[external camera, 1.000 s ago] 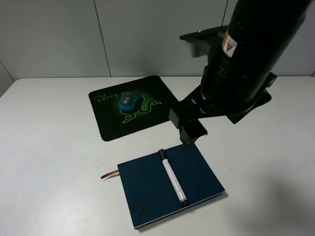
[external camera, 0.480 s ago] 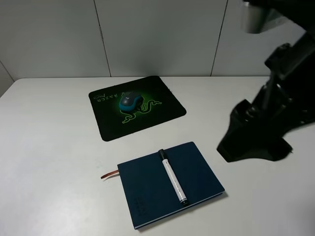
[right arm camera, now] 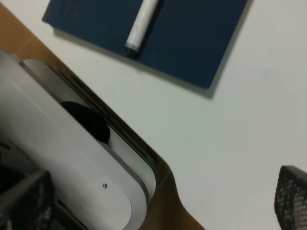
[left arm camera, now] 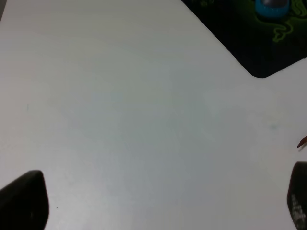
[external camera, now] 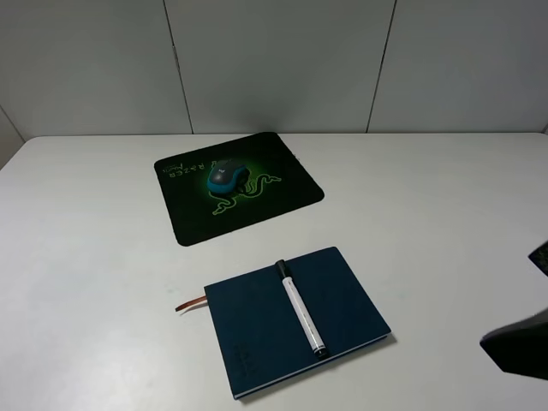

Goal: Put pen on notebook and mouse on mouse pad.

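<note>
The white pen (external camera: 300, 309) with its black cap lies diagonally on the navy notebook (external camera: 257, 342) near the table's front. The grey and teal mouse (external camera: 224, 177) sits on the black mouse pad (external camera: 282, 171) with the green logo, further back. My left gripper (left arm camera: 160, 201) is open over bare table, with the mouse pad (left arm camera: 259, 48) corner and mouse (left arm camera: 272, 7) ahead of it. My right gripper (right arm camera: 158, 201) is open beside the table's edge, apart from the notebook (right arm camera: 201, 38) and pen (right arm camera: 143, 24). Neither gripper holds anything.
A dark part of the right arm (external camera: 518, 347) shows at the front right corner of the white table (external camera: 86, 257). The brown ribbon bookmark (external camera: 191, 302) sticks out of the notebook's left side. A grey metal base (right arm camera: 62, 158) lies below the table edge.
The right arm has swung from above the notebook out to the right and down to the front right corner. Pen, notebook, mouse and pad have not moved.
</note>
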